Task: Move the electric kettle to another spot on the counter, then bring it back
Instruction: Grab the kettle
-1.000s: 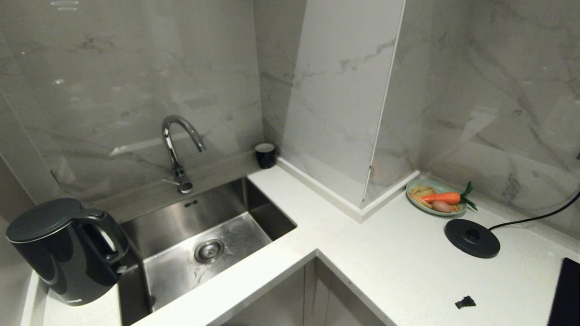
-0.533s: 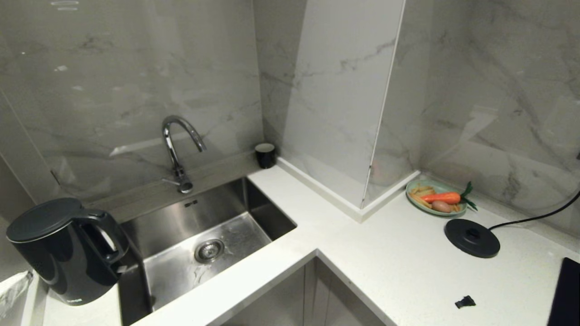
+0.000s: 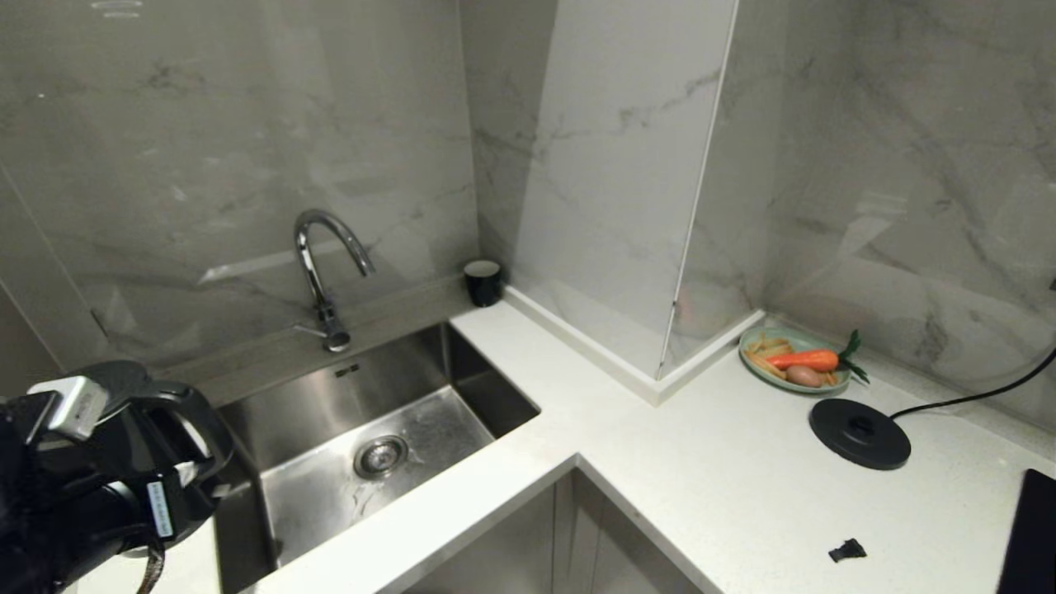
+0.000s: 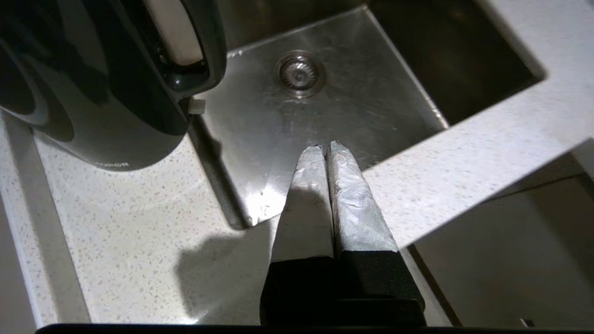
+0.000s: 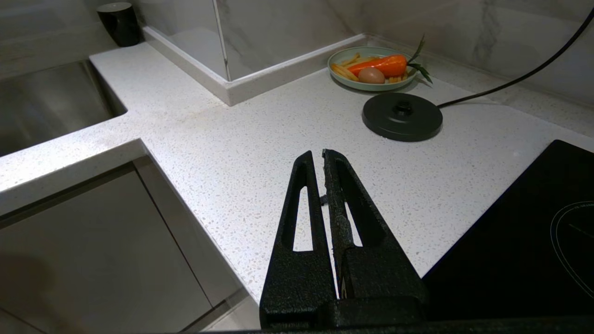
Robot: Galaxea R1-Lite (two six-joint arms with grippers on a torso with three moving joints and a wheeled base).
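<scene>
The electric kettle (image 4: 93,93) is a glossy black jug standing on the counter (image 4: 139,222) beside the sink, with its loop handle (image 4: 204,46) turned toward the basin. In the head view my left arm (image 3: 49,495) covers most of the kettle at the lower left; only its handle (image 3: 202,429) and a bit of lid show. My left gripper (image 4: 327,148) is shut and empty, hanging over the sink's front corner, apart from the kettle. My right gripper (image 5: 318,155) is shut and empty above the counter (image 5: 260,139), outside the head view.
A steel sink (image 3: 371,429) with a faucet (image 3: 318,264) lies right of the kettle. A black cup (image 3: 483,283) stands at the back corner. On the right are a corded round base disc (image 3: 860,433), a green plate (image 3: 747,342) of food, a black scrap (image 3: 847,550) and a hob (image 3: 1031,536).
My left arm has moved into the head view at the lower left and now covers much of the kettle. The kettle and everything else stayed put.
</scene>
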